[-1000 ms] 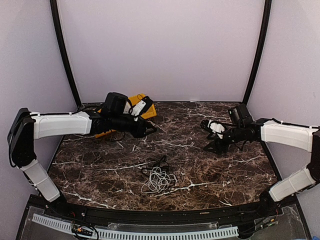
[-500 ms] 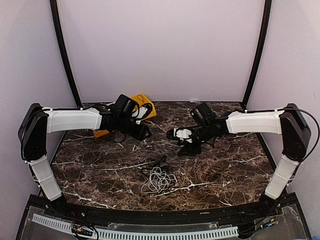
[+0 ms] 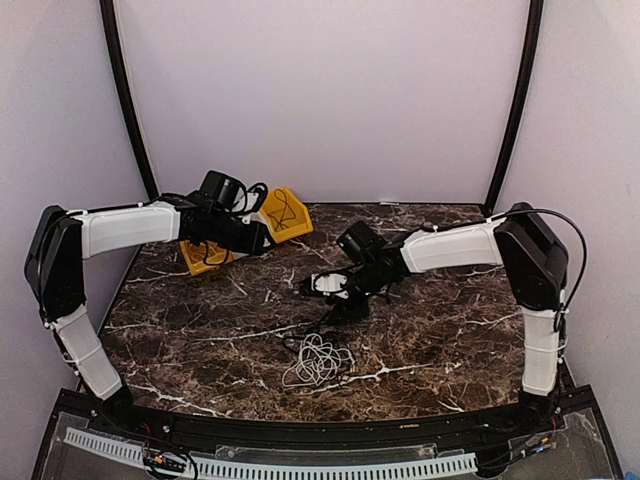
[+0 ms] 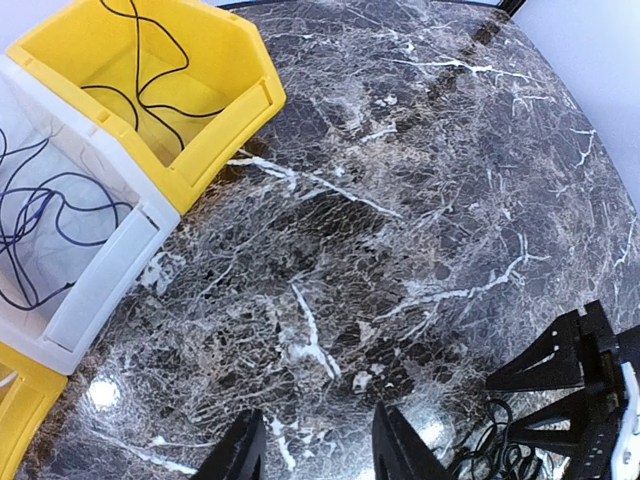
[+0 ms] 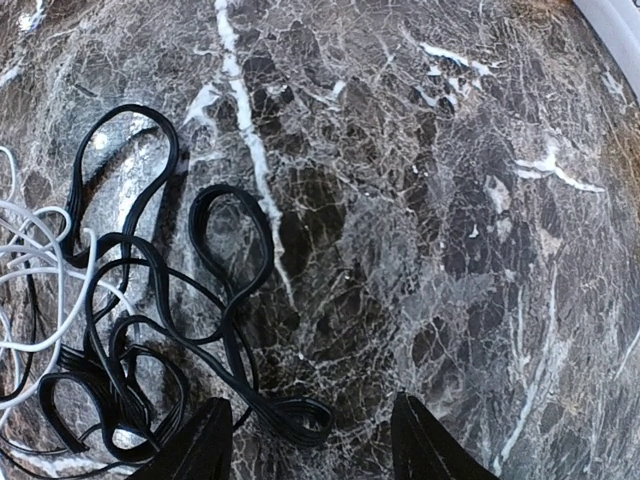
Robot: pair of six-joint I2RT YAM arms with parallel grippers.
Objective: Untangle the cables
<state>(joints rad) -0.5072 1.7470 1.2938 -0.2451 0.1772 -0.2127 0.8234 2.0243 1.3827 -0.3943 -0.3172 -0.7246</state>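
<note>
The table point(image 3: 470, 330) has a dark brown stone top with thin white lines all over it, and it shines a little. Pale purple walls point(image 3: 320, 100) stand close around it on three sides. Two black poles point(image 3: 125, 110) go up at the back corners, at 11 and 1 o'clock. A white strip point(image 3: 270, 466) with small slots runs along the near edge, at 6 o'clock.

The cables point(image 3: 318, 352) lie in one small heap on the stone, a bit toward 6 o'clock from the middle. The near part of the heap is white and the far part is black, all looped together.

The right gripper point(image 5: 310, 440) hangs low over the middle of the table, just at 12 o'clock from the heap. Its fingers stand wide apart with a black cable loop between them. Black loops lie close by one finger.

The left gripper point(image 4: 320, 455) is at 10 o'clock. Its fingers have a smaller gap and hold nothing. Near it, in the back corner at 10 to 11 o'clock, a yellow bin point(image 4: 235, 95) and a white bin point(image 4: 110, 270) sit side by side, touching.
</note>
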